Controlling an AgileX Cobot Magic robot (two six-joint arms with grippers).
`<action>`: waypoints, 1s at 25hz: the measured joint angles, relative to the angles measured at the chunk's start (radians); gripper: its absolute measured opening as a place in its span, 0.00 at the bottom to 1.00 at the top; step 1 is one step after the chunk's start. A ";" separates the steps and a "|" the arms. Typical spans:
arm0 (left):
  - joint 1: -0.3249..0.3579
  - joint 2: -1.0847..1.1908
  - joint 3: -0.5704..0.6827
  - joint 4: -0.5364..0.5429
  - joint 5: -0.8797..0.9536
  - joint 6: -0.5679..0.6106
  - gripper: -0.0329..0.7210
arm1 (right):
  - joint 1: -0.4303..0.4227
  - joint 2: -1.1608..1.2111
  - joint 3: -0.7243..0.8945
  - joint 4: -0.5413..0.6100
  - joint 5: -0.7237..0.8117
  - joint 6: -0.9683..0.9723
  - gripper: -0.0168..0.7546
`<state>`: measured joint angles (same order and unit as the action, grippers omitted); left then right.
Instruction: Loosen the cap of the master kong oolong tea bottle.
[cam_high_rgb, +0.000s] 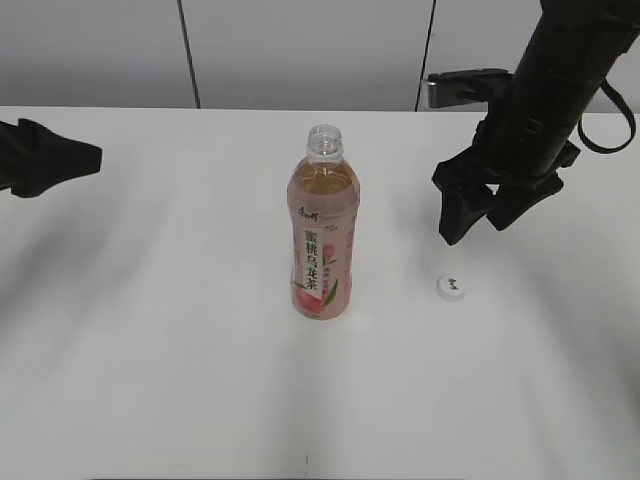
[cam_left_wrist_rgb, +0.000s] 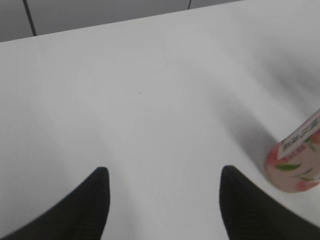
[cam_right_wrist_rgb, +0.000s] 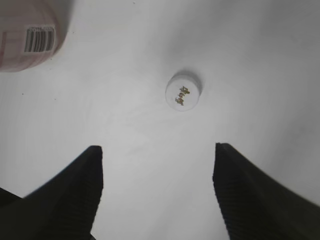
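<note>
**Cap Removed and Lying on the Table; Both Grippers Empty**

The master kong oolong tea bottle (cam_high_rgb: 323, 230) stands upright near the middle of the white table (cam_high_rgb: 150, 350). Its neck is bare and open at the top. The pink peach label with the white strip of dark characters faces the exterior camera.

The cap (cam_high_rgb: 452, 288) lies on the table to the right of the bottle, well apart from it, top side up (a small dark mark shows on its top face). In the right wrist view the cap (cam_right_wrist_rgb: 183, 92) sits ahead of the jaws, touching neither.

The right gripper (cam_high_rgb: 478, 215) hangs above the table, just behind the cap and higher than it. Its jaws are spread wide and hold nothing.

The left gripper (cam_high_rgb: 95, 155) is at the far left edge of the exterior view, well apart from the bottle. In the left wrist view its jaws stand apart over bare table, with nothing between them; only the bottle's base (cam_left_wrist_rgb: 296, 167) shows at the right edge.
</note>
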<state>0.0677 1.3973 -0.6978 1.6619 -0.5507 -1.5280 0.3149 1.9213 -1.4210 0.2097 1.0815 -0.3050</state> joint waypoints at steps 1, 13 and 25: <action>0.000 0.010 0.000 0.014 0.011 0.044 0.60 | 0.000 0.000 0.000 0.000 -0.005 0.000 0.69; 0.000 0.063 0.000 0.042 0.182 0.735 0.56 | 0.000 0.000 0.000 0.000 -0.047 0.000 0.69; 0.001 0.051 0.025 -0.912 0.793 0.735 0.54 | 0.000 0.000 0.000 0.000 -0.105 -0.003 0.69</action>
<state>0.0688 1.4485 -0.6730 0.7497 0.2419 -0.7929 0.3149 1.9213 -1.4210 0.2097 0.9766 -0.3079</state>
